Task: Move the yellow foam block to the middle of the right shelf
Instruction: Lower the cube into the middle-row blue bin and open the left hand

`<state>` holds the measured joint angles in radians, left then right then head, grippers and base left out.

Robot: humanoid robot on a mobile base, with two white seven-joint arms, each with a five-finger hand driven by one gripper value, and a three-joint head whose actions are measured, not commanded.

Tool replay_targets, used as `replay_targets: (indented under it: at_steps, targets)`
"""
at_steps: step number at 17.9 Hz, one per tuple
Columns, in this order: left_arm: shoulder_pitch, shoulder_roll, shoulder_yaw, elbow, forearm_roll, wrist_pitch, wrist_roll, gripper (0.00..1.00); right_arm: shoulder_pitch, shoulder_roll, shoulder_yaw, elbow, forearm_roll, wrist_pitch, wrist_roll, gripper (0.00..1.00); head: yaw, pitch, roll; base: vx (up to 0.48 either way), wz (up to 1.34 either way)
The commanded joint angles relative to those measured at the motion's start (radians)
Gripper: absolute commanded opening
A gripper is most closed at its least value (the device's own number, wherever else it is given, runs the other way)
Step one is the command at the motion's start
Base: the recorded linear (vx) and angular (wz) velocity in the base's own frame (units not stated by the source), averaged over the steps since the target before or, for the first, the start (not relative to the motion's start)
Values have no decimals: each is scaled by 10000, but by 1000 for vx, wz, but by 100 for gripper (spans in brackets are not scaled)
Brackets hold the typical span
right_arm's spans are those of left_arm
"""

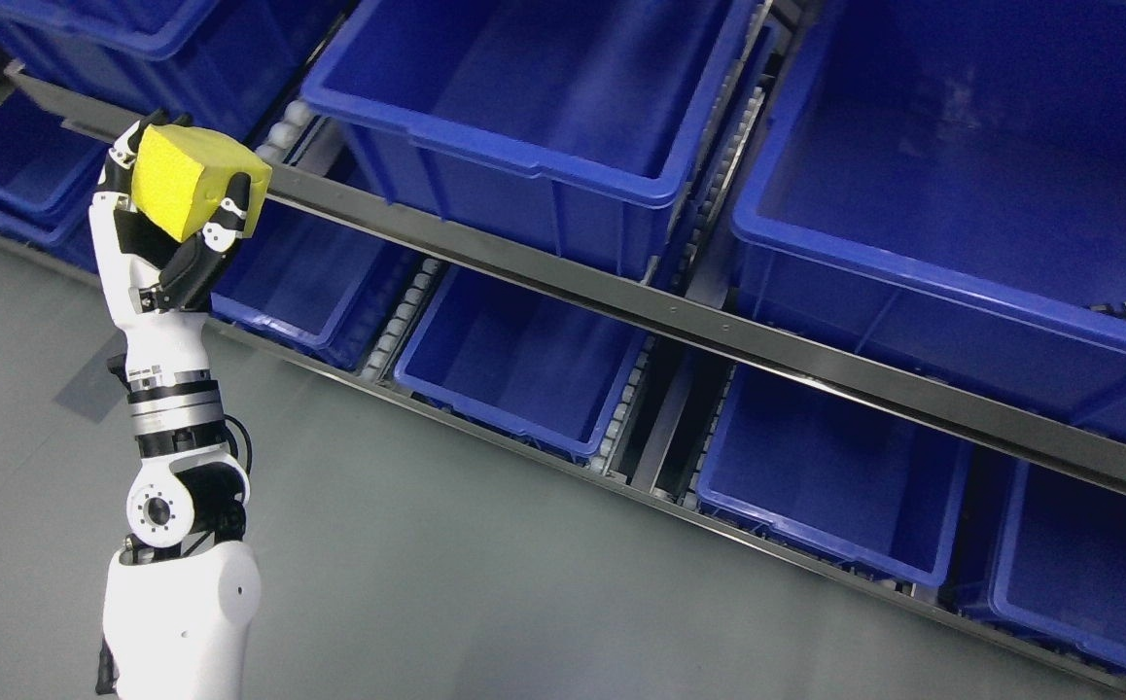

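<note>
While my white-and-black left hand (pixel 174 228) grips the yellow foam block (pixel 192 181) in curled fingers, I judge the carry should keep it level toward the large blue plastic bin (pixel 952 262) far right.
</note>
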<state>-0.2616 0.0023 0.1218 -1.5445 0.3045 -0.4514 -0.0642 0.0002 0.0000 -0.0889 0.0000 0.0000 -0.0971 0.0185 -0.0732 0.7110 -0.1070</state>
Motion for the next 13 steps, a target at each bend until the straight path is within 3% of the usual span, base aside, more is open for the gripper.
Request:
replay_targets:
  at_steps: [1, 5, 9, 13]
  targets:
    - [-312, 192, -632, -170, 8, -288, -492, 19, -17, -175, 0, -175, 0, 4, -1, 100, 0, 0, 0, 183, -573]
    - [-2119, 161, -1355, -355, -53, 277, -493, 19, -17, -175, 0, -175, 0, 4, -1, 100, 0, 1, 0, 161, -467]
    - [-3838, 176, -1508, -172, -84, 2941, -508, 19, -17, -175, 0, -175, 0, 4, -1, 100, 0, 2, 0, 109, -287]
    - [-4393, 151, -1815, 639, -436, 5644, -524, 20, -17, -175, 0, -175, 0, 4, -1, 100, 0, 2, 0, 68, -129]
